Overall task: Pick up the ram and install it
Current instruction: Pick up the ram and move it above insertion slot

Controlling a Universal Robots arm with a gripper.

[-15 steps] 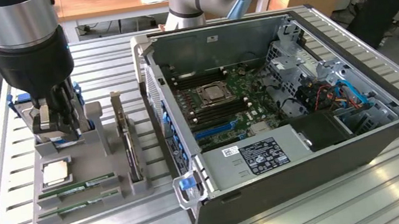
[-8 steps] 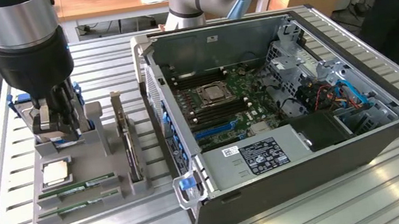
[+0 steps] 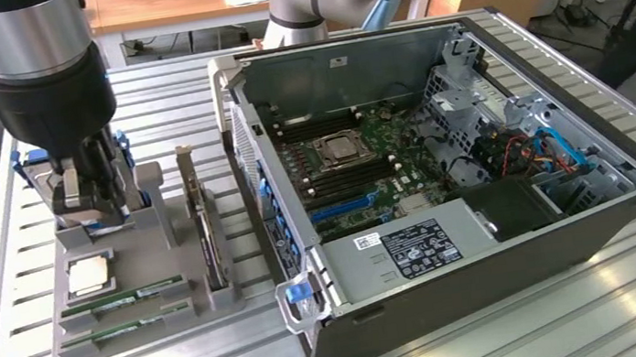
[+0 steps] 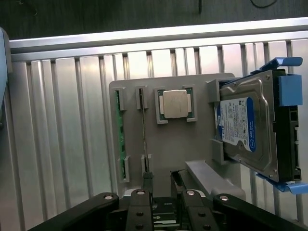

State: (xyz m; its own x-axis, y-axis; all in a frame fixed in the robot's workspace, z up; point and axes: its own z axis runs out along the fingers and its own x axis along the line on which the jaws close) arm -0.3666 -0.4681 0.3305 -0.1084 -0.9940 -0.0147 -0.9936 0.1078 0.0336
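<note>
On the table [image 3: 465, 353], we see the open case [image 3: 491, 276] at the exterior view's right and a grey tray [image 3: 70, 351] beside it; our gripper [image 3: 95, 217] hangs by the tray's drive [image 4: 240, 130], fingers apart and empty; ram [image 3: 124, 300] sits slotted at the opposite end, past the processor [image 3: 90, 273].

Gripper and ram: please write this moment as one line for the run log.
gripper: open, empty | position: above grey holder | ram: in holder, untouched | computer case: open

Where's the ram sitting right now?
On the exterior view's left, the ram lies in the grey holder, next to the processor chip, outside the open computer case.
</note>
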